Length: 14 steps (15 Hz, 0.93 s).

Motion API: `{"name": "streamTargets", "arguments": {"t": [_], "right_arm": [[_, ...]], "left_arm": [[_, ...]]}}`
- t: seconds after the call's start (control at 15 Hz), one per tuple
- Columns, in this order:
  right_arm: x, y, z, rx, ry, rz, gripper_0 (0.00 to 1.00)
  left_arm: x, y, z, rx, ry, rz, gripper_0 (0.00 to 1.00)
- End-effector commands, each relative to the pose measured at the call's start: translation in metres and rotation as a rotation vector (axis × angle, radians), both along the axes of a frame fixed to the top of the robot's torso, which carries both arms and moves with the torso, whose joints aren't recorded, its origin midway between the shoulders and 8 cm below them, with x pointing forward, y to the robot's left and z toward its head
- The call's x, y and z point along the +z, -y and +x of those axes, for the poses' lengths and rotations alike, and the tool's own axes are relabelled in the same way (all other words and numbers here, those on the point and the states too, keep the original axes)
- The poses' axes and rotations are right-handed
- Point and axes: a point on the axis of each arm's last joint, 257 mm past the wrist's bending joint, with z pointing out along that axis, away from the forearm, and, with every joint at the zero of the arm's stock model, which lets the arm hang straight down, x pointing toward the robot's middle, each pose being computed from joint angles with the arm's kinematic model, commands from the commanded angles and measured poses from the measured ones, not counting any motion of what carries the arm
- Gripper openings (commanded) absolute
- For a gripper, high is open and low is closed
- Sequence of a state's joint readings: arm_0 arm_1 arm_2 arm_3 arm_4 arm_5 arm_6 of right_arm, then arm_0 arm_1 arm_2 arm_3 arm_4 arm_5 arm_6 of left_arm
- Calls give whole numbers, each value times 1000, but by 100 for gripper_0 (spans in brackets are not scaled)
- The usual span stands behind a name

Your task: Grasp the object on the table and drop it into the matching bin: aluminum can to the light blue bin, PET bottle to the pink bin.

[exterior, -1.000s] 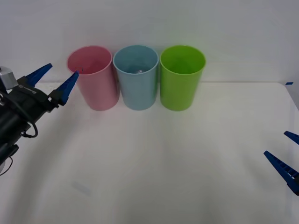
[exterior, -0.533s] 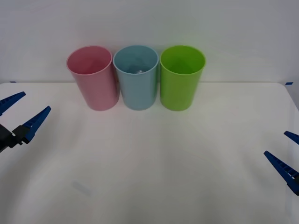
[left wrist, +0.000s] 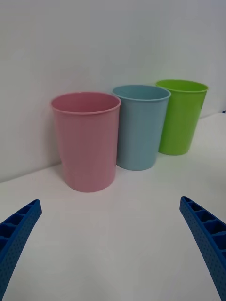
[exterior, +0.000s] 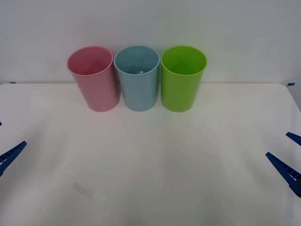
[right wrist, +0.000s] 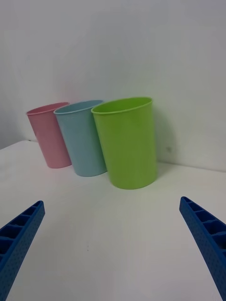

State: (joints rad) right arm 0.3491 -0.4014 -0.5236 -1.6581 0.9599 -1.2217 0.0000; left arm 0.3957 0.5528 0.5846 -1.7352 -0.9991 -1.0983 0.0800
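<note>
Inside the light blue bin [exterior: 137,77], in the front view, a small silver spot [exterior: 140,72] shows low down near the far wall; it may be the top of the can, but I cannot tell for sure. This bin stands upright in the middle of a row of three at the far edge of the bench [exterior: 155,165], close to the white wall behind. On its left side stands the pink bin [exterior: 93,78], and the two seem to touch near the rims. On its right side stands the lime green bin [exterior: 183,77], just beside it; whether these two touch I cannot tell. All three are tall, round at the rim and a little narrower at the foot.

The left wrist view shows the same row from the left, with the pink bin [left wrist: 86,141] nearest, then the light blue bin [left wrist: 141,126], then the green one [left wrist: 181,115]. The right wrist view shows the row from the other side, with the green bin [right wrist: 127,141] nearest, the light blue bin [right wrist: 84,137] behind it and the pink bin [right wrist: 47,134] farthest.

The left gripper [left wrist: 113,244] is at the left edge of the bench, well apart from the bins; its blue fingers [exterior: 11,154] are spread wide and hold nothing. The right gripper [right wrist: 113,244] is at the right edge of the bench, also well apart from the bins, with its blue fingers [exterior: 284,170] spread wide and holding nothing.
</note>
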Motion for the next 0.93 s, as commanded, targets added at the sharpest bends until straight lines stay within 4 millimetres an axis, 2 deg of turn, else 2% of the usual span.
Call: {"name": "streamTargets", "arguments": {"t": [0.07, 0.47, 0.93], "right_arm": [[0, 0, 0, 0, 0, 0, 100], [0, 0, 0, 0, 0, 0, 100], [0, 0, 0, 0, 0, 0, 100]], "left_arm": [[-6, -10, -17, 8, -28, 5, 100], [-12, -17, -40, 14, -59, -25, 100], [-14, -12, -55, -7, -79, -68, 100]]}}
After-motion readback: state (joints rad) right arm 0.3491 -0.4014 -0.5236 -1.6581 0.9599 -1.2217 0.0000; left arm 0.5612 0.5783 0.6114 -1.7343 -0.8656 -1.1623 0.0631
